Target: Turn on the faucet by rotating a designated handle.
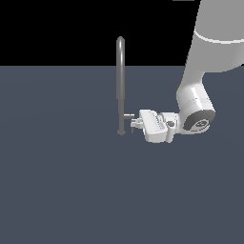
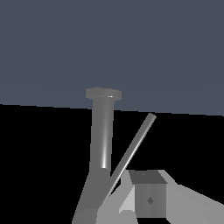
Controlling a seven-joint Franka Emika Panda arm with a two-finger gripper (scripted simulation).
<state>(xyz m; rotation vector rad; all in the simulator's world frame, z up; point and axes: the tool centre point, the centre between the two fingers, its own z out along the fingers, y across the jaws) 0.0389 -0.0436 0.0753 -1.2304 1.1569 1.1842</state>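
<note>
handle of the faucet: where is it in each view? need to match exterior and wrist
Exterior view: the handle is a short stub low on the faucet stem, pointing to the exterior view's right, at the gripper tips.
Wrist view: the handle is the thin slanted rod branching off the thicker faucet stem, next to a gripper finger.
Shared landmark: the faucet's round base.

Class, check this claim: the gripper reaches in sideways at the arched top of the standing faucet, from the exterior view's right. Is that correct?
Not quite. The gripper does reach in sideways from the exterior view's right, and the faucet does stand upright, but the gripper is down at the handle on the lower stem, not at the arched top. The exterior view shows this.
</note>
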